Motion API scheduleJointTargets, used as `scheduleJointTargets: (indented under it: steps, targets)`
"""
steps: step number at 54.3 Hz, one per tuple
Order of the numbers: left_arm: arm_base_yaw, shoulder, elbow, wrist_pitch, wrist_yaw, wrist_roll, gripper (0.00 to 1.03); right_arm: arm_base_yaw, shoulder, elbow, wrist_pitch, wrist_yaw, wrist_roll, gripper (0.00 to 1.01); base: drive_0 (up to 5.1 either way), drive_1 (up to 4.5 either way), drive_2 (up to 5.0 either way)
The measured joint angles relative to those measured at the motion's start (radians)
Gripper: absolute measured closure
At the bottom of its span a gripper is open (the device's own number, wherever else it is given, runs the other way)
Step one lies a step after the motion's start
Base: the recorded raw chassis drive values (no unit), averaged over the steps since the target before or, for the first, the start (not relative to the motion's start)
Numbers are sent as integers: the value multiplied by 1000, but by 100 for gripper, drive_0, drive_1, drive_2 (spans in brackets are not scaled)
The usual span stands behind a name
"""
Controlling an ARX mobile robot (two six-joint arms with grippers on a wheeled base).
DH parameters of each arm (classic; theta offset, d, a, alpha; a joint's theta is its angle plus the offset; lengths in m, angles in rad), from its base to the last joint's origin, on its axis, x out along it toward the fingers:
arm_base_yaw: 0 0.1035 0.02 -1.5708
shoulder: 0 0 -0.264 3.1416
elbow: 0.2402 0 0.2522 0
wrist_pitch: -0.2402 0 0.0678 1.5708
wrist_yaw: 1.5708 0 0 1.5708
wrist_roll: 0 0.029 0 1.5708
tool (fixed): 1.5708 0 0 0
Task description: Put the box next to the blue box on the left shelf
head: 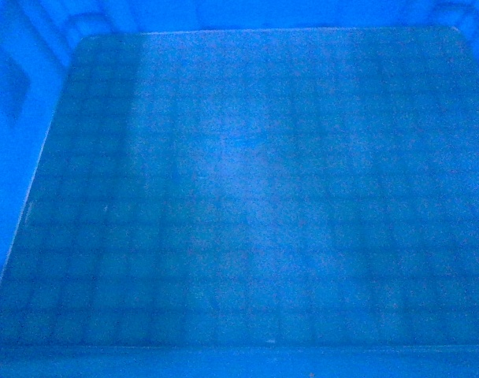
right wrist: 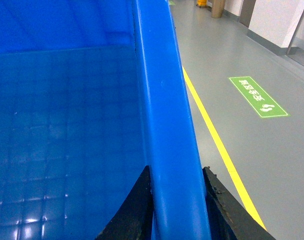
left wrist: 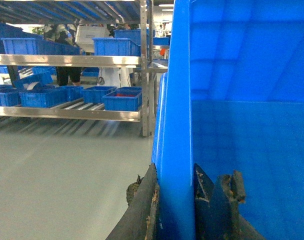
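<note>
Right up close, the left gripper (left wrist: pixel 174 200) has its two dark jaws pinched on the left wall of the box (left wrist: pixel 242 150), one jaw outside and one inside. The right gripper (right wrist: pixel 176 205) does the same on the right wall, with the blue rim squeezed between its jaws. So the box hangs between the two arms, each arm on its own side, both equally close. The head camera sees only inside the box (head: pixel 239 189), so its long side cannot be told. It is a big bright blue box with smooth walls and a floor of little squares, and nothing is in it. Out past the left wall is a metal shelf (left wrist: pixel 67 112) with small blue bins (left wrist: pixel 122 100), well apart across the grey floor (left wrist: pixel 57 170). A yellow line (right wrist: pixel 217 145) runs on the right
</note>
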Motion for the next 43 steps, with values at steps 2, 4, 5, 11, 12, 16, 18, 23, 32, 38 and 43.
scheduleJointTargets:
  steps: [2, 4, 5, 11, 12, 16, 18, 23, 32, 38, 43]
  targets:
    - [0, 0, 0, 1, -1, 0, 90, 0, 0, 0, 2, 0, 0, 81, 6, 437, -424]
    - [0, 0, 0, 1, 0, 0, 90, 0, 0, 0, 6, -1, 0, 81, 1, 432, -429]
    - [0, 0, 0, 1, 0, 0, 90, 0, 0, 0, 3, -1, 0, 81, 1, 432, -429]
    - [0, 0, 0, -2, 0, 0, 90, 0, 0, 0, 1, 0, 0, 81, 5, 435, -425]
    - [0, 0, 0, -1, 0, 0, 90, 0, 0, 0, 1, 0, 0, 81, 8, 438, -422]
    - [0, 0, 0, 1, 1, 0, 90, 0, 0, 0, 2, 0, 0, 81, 1, 431, -430]
    - [0, 0, 0, 0, 0, 0, 90, 0, 0, 0, 0, 0, 0, 81, -6, 425, -436]
    - [0, -1, 0, 0, -1, 0, 90, 0, 0, 0, 2, 0, 0, 81, -2, 428, -433]
    - [0, -1, 0, 0, 0, 0, 90, 0, 0, 0, 2, 0, 0, 81, -7, 423, -437]
    - [0, -1, 0, 0, 0, 0, 90, 0, 0, 0, 0, 0, 0, 81, -5, 425, -435]
    - [0, 0, 0, 0, 0, 0, 90, 0, 0, 0, 0, 0, 0, 81, -2, 428, -433]
